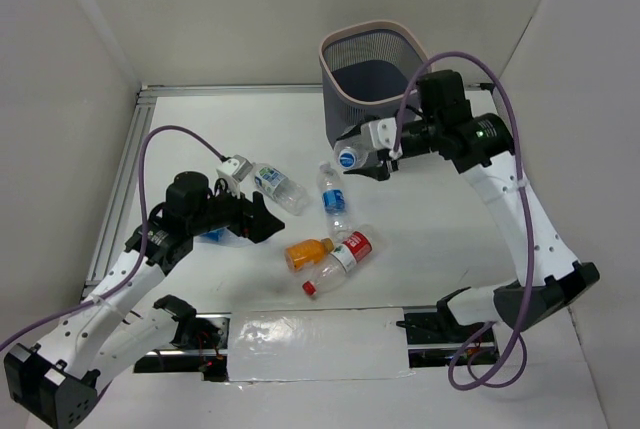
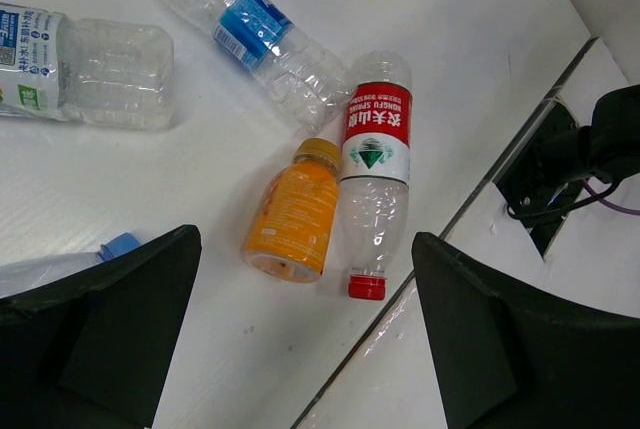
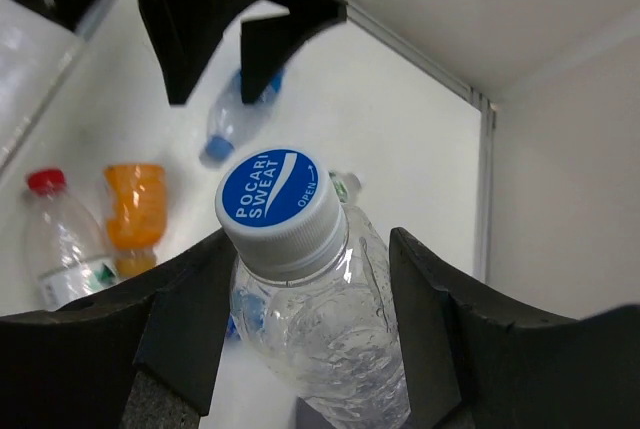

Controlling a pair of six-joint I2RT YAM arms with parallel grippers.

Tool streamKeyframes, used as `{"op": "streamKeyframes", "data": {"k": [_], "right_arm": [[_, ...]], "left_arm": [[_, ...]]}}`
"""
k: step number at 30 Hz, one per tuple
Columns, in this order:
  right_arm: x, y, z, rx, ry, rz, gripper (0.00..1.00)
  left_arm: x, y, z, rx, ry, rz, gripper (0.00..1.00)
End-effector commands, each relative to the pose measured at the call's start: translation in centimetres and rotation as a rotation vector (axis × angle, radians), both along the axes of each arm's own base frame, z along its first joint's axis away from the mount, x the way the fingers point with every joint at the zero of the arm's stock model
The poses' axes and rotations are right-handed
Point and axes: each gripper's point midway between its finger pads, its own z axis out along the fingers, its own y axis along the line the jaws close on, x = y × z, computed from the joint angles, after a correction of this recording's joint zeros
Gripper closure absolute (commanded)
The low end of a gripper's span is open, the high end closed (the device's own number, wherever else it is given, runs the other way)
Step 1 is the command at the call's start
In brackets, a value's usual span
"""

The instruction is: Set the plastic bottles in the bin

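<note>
The dark mesh bin (image 1: 352,99) with a pale rim stands at the far centre. My right gripper (image 1: 364,161) is shut on a clear bottle with a blue cap (image 1: 348,158), held in the air just in front of the bin; it also shows in the right wrist view (image 3: 318,321). My left gripper (image 1: 262,219) is open and empty above the table. On the table lie an orange-drink bottle (image 1: 308,252) (image 2: 292,211), a red-labelled bottle (image 1: 345,257) (image 2: 375,174), a blue-labelled clear bottle (image 1: 335,199) (image 2: 255,34) and a white-labelled clear bottle (image 1: 276,185) (image 2: 85,64).
Another clear bottle with a blue cap (image 2: 60,267) lies partly under my left finger, also seen in the right wrist view (image 3: 232,117). A clear taped sheet (image 1: 310,344) covers the near edge. White walls close the left, back and right.
</note>
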Motion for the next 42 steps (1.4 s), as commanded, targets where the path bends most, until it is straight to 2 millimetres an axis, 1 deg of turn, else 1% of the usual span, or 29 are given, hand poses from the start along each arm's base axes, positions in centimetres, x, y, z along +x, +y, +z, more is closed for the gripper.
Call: {"op": "streamKeyframes", "data": {"k": [1,2,3,4,5,6,7,12,16,17,18,19,21,22,23,24,25,28,30,31,32,33,34,36,37,38,40,41,42], "right_arm": [[-3.1,0.8,3.1,0.127,0.219,0.107,0.78],[-3.3,0.7,4.1,0.159,0.229,0.110,0.78],[-2.7,0.9,6.4,0.223,0.140,0.132,0.78],[-2.6,0.8,7.3,0.250,0.119,0.129,0.78],[-2.4,0.3,8.1,0.273,0.156,0.095,0.78],[-2.1,0.1,8.8,0.294,0.117,0.052,0.78],[-1.3,-0.2,10.5,0.330,0.035,0.028,0.78],[2.1,-1.7,13.5,0.388,-0.076,-0.112,0.80],[4.6,-2.2,15.5,0.416,-0.105,-0.182,0.80],[6.0,-2.3,15.8,0.424,-0.105,-0.209,0.80],[7.0,-2.3,15.2,0.421,-0.091,-0.232,0.80],[8.5,-2.8,15.6,0.431,-0.109,-0.283,0.79],[11.2,-3.4,14.6,0.428,-0.098,-0.351,0.76],[13.6,-3.7,13.3,0.419,-0.077,-0.404,0.73],[14.6,-3.7,13.0,0.423,-0.083,-0.417,0.70],[15.8,-4.5,12.4,0.425,-0.056,-0.445,0.68],[17.6,-4.4,10.6,0.412,-0.010,-0.473,0.64],[20.4,-5.4,8.4,0.407,0.076,-0.524,0.56],[21.0,-5.3,7.7,0.406,0.098,-0.528,0.51],[21.2,-5.7,7.6,0.413,0.117,-0.542,0.48],[21.7,-6.0,7.0,0.407,0.129,-0.545,0.43],[21.9,-5.9,6.3,0.404,0.164,-0.551,0.34],[22.0,-6.4,6.8,0.412,0.164,-0.561,0.30],[22.3,-6.9,6.7,0.424,0.187,-0.591,0.20],[22.1,-7.5,7.1,0.445,0.210,-0.613,0.08],[21.4,-8.0,8.2,0.461,0.206,-0.621,0.00],[20.9,-8.7,9.3,0.489,0.203,-0.646,0.00],[20.5,-9.2,10.0,0.511,0.215,-0.667,0.00],[19.4,-9.7,11.5,0.537,0.203,-0.693,0.00]], "left_arm": [[0.2,-0.8,2.4,-0.027,-0.079,-0.054,0.00],[0.2,-0.8,2.4,-0.027,-0.079,-0.054,0.00],[0.3,-0.8,2.2,-0.027,-0.079,-0.054,0.00],[0.1,-0.9,2.2,-0.031,-0.077,-0.063,0.00],[0.1,-0.9,2.2,-0.031,-0.077,-0.063,0.00],[0.0,-1.0,2.3,-0.034,-0.076,-0.071,0.00],[0.0,-1.0,2.3,-0.034,-0.076,-0.071,0.00],[0.0,-1.1,2.5,-0.041,-0.083,-0.080,0.00],[-0.1,-1.4,2.5,-0.044,-0.086,-0.102,0.00],[-0.2,-1.5,2.7,-0.053,-0.096,-0.112,0.00],[-0.2,-1.5,2.7,-0.053,-0.096,-0.112,0.00],[-0.1,-1.6,2.9,-0.057,-0.104,-0.112,0.00],[0.2,-1.7,2.8,-0.051,-0.110,-0.115,0.00],[0.6,-1.6,2.9,-0.040,-0.121,-0.105,0.00],[0.7,-1.7,2.6,-0.036,-0.111,-0.105,0.00],[1.0,-1.6,3.0,-0.037,-0.122,-0.097,0.00],[1.3,-1.6,3.1,-0.032,-0.122,-0.088,0.00],[1.5,-2.1,3.5,-0.027,-0.125,-0.091,0.00],[1.5,-2.4,3.0,-0.016,-0.119,-0.108,0.00],[1.6,-2.9,3.5,-0.014,-0.125,-0.115,0.00],[1.5,-3.3,3.4,-0.002,-0.127,-0.134,0.00],[1.4,-3.5,3.2,0.014,-0.109,-0.135,0.00],[1.8,-3.8,3.8,0.028,-0.130,-0.132,0.00],[1.4,-5.3,3.1,0.056,-0.110,-0.175,0.00],[1.7,-5.7,3.4,0.073,-0.116,-0.164,0.00],[1.0,-7.1,2.4,0.099,-0.088,-0.203,0.00],[0.7,-8.2,1.6,0.148,-0.078,-0.226,0.00],[1.1,-8.5,1.5,0.181,-0.094,-0.206,0.00],[0.3,-9.4,-0.1,0.222,-0.065,-0.235,0.00]]}}
